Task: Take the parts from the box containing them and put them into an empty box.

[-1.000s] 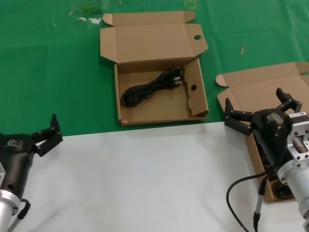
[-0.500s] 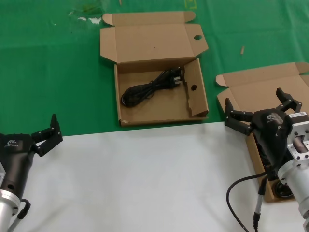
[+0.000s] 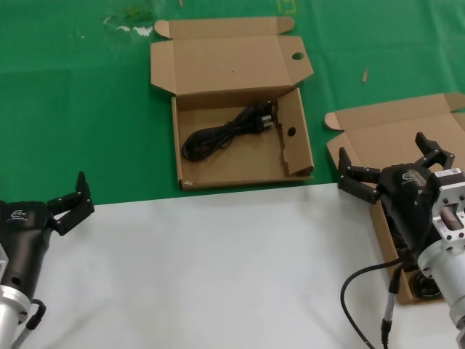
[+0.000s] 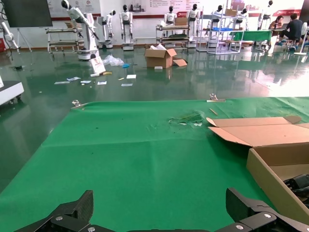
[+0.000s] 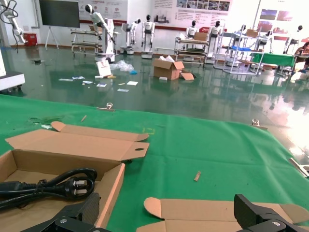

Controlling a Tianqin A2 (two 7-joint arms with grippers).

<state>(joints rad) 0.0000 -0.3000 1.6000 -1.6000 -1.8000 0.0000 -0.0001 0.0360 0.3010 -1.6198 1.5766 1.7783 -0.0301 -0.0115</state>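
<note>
On the green mat, 1 black power cable (image 3: 231,131) lay in the holed cardboard box (image 3: 240,173). Above the plain-lidded box (image 3: 396,131), the right gripper (image 3: 389,166) hovered wide open and empty; the left gripper (image 3: 69,202), also open, idled apart. More transfers likely remained.

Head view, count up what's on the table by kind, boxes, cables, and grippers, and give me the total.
Cardboard boxes: 2, the box with holes and the plain box.
Black cables in plain view: 1, the cable; the plain box's contents are mostly hidden.
Grippers: 2, the left gripper and the right gripper, both open.
Total: 5
</note>
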